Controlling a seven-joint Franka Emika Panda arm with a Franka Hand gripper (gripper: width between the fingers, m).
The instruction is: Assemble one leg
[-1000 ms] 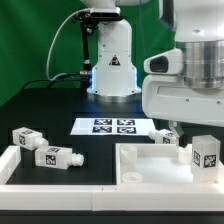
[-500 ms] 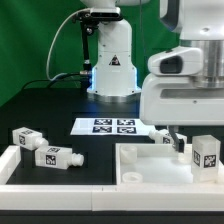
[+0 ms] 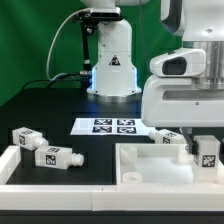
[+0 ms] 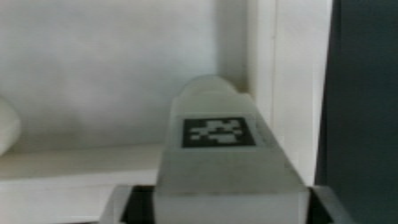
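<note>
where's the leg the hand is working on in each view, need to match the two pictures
Exterior view: the leg stands at the exterior view's right edge, on the white panel, under the arm, partly hidden by it.
Wrist view: the same leg rises from between the fingers of the hand in the middle of the picture.
Shared landmark: the black-and-white tag on the leg's face, and the white panel behind it.

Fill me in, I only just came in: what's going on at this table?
A robot arm is building furniture from loose white parts. Its gripper is down over the big white panel, at a small tagged leg that the wrist view shows right between its fingers. They are closing on it. Two more legs lie apart on the exterior view's left, near the marker board.
</note>
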